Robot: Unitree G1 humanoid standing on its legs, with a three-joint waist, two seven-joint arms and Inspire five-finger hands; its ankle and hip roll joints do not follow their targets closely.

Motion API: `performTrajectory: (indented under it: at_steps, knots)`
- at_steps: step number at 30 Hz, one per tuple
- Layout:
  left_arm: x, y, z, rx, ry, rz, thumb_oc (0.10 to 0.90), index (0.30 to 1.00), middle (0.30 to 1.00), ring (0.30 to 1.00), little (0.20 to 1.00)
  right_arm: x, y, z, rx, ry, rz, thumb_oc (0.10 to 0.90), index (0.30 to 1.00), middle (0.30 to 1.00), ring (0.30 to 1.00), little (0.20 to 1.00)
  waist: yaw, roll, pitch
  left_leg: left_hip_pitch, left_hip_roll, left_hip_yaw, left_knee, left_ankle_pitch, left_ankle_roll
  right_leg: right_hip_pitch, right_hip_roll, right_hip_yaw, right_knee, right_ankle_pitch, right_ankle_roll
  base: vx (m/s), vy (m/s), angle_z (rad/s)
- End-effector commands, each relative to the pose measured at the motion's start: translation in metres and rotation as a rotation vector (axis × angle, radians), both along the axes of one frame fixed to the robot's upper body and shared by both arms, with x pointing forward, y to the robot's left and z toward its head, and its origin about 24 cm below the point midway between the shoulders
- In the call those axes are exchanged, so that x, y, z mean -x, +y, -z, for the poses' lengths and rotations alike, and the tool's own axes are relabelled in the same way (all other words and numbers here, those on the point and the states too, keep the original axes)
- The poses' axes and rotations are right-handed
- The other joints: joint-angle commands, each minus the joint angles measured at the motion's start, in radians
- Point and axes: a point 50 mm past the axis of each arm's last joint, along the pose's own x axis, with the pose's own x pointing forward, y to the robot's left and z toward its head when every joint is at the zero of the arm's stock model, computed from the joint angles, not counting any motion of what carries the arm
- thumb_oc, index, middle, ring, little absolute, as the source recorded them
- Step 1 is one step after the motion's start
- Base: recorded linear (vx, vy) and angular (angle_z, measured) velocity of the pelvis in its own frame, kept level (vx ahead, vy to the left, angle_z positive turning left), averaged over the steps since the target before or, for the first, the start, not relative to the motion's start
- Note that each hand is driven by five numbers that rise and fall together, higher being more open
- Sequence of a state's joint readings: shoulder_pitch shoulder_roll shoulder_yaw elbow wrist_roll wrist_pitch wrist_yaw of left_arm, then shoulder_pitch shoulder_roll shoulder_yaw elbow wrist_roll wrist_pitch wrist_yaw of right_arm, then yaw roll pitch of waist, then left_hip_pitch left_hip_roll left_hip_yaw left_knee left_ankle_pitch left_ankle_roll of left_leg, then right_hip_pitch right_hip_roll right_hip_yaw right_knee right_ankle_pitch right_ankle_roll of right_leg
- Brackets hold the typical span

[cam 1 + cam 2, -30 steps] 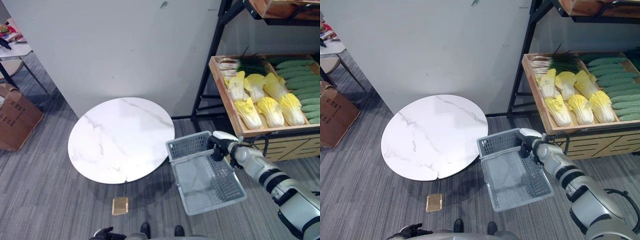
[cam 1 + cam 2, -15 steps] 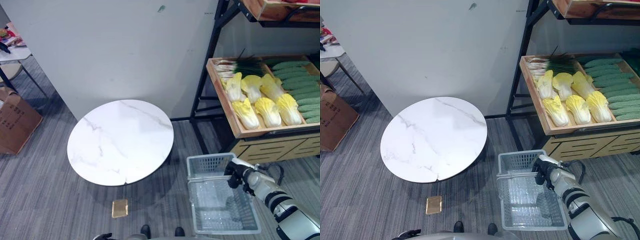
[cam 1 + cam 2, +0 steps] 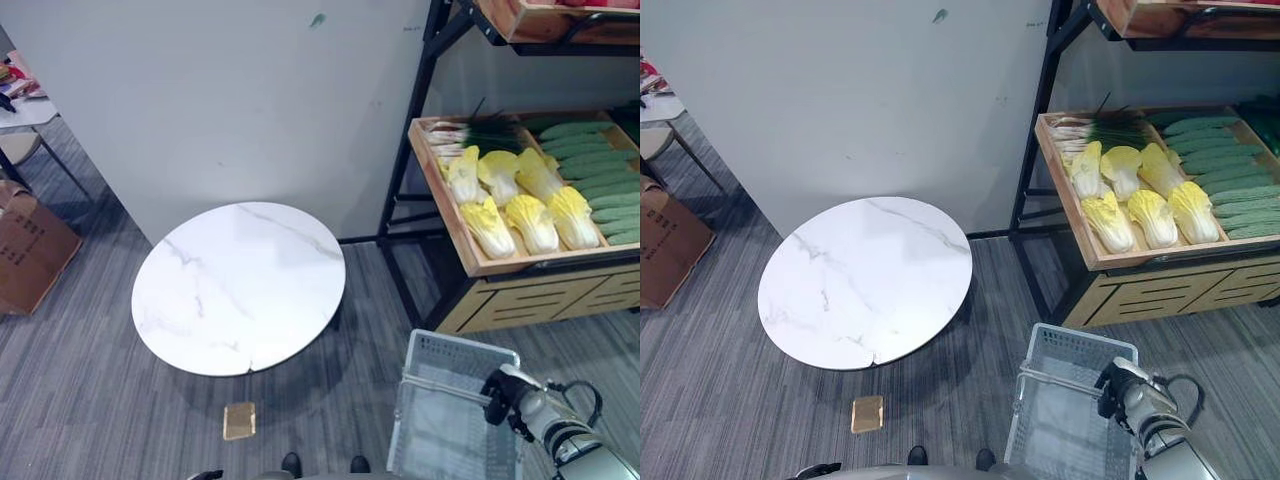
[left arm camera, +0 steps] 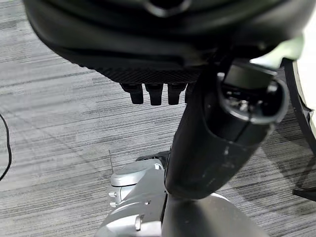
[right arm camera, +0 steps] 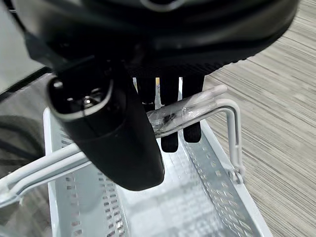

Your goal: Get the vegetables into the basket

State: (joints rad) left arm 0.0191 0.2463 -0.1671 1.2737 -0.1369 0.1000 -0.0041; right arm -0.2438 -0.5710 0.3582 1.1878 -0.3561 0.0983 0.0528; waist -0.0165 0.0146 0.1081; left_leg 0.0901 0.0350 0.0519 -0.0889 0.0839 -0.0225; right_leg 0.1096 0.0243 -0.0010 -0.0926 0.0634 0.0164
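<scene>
Left eye view: the grey basket (image 3: 450, 410) now hangs lower and further right than a second ago, away from the round counter (image 3: 240, 288), its long axis running toward the cabbages (image 3: 520, 200) on the shelf (image 3: 470, 260).

Right wrist view: the right hand (image 5: 123, 133) curls around the basket handle (image 5: 207, 106).

Left wrist view: the left hand (image 4: 158, 74) holds nothing, fingers relaxed above the floor.

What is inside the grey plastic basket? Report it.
Nothing: the grey plastic basket shows bare mesh floor, no vegetables. The right hand, curled round the basket's handle, covers part of the inside. The yellow cabbages lie in the wooden crate.
</scene>
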Motion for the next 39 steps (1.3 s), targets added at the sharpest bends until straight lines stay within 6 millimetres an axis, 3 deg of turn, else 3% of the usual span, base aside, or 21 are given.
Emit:
performTrajectory:
  at_steps: [1,5,11,21,29,39]
  knots:
    - [-0.005,0.000,0.000,-0.014,0.021,0.052,0.900,1.000,1.000,1.000,1.000,-0.030,-0.022,-0.033,0.105,-0.156,0.019,0.400,0.300,0.300,0.300,0.300,0.006,-0.051,-0.025,0.046,-0.017,-0.027,0.002,-0.063,-0.033,0.041,-0.050,0.004,0.010,-0.057,0.081,0.00,0.000,0.00]
    - [-0.003,0.002,0.000,-0.018,0.024,0.037,0.900,1.000,1.000,1.000,1.000,-0.012,-0.039,-0.034,0.121,-0.168,0.102,0.400,0.300,0.300,0.300,0.300,-0.004,-0.049,-0.024,0.047,-0.018,-0.023,0.002,-0.067,-0.032,0.040,-0.049,0.007,0.010,-0.058,0.082,0.00,0.000,0.00]
    - [-0.003,0.001,0.000,-0.021,0.026,0.048,0.900,1.000,1.000,1.000,1.000,-0.003,-0.054,-0.042,0.147,-0.197,0.160,0.400,0.300,0.300,0.300,0.300,-0.011,-0.047,-0.023,0.048,-0.019,-0.020,0.002,-0.069,-0.031,0.040,-0.051,0.008,0.010,-0.058,0.084,0.00,0.000,0.00]
    - [-0.001,0.004,0.000,-0.022,0.037,0.039,0.900,1.000,1.000,1.000,1.000,0.027,-0.101,-0.068,0.242,-0.203,0.317,0.400,0.300,0.300,0.300,0.300,-0.020,-0.055,-0.024,0.050,-0.019,-0.019,0.002,-0.074,-0.031,0.041,-0.050,0.006,0.011,-0.061,0.086,0.00,0.001,-0.01]
    - [-0.004,0.005,-0.001,-0.021,0.037,0.048,0.900,1.000,1.000,1.000,1.000,0.043,-0.123,-0.086,0.304,-0.200,0.376,0.400,0.300,0.300,0.300,0.300,-0.027,-0.061,-0.028,0.052,-0.019,-0.015,0.002,-0.076,-0.033,0.040,-0.049,0.006,0.012,-0.058,0.087,0.00,0.000,0.00]
    - [-0.006,0.004,-0.001,-0.016,0.032,0.059,0.900,1.000,1.000,1.000,1.000,0.053,-0.136,-0.099,0.352,-0.182,0.408,0.400,0.300,0.300,0.300,0.300,-0.034,-0.060,-0.024,0.050,-0.017,-0.011,0.002,-0.076,-0.034,0.035,-0.049,0.013,0.010,-0.055,0.087,0.00,0.000,0.00]
